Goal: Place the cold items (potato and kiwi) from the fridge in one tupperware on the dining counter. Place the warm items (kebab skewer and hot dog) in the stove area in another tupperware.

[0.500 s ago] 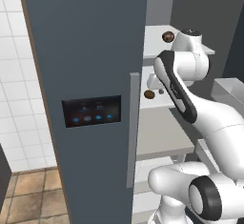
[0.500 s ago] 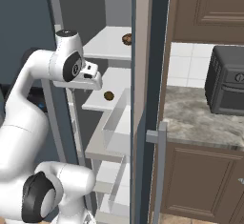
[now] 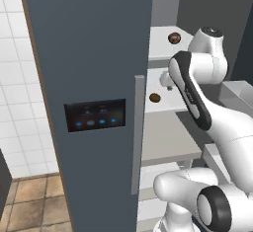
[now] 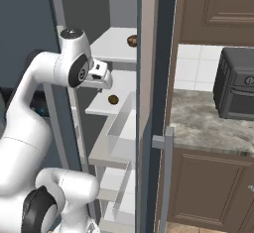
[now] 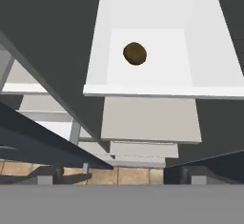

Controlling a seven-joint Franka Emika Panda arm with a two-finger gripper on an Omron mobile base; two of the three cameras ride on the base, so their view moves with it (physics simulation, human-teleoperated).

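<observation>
While the gripper [image 4: 106, 75] hangs inside the fridge, the kiwi [image 5: 135, 54] sits below it, mid-shelf [image 5: 200, 66]. Can't tell if the fingers are spread or pressed together.

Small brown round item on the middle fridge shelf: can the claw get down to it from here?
Probably yes: the small brown round item lies alone on the white shelf, directly under the hand camera, with nothing seen over it.
</observation>
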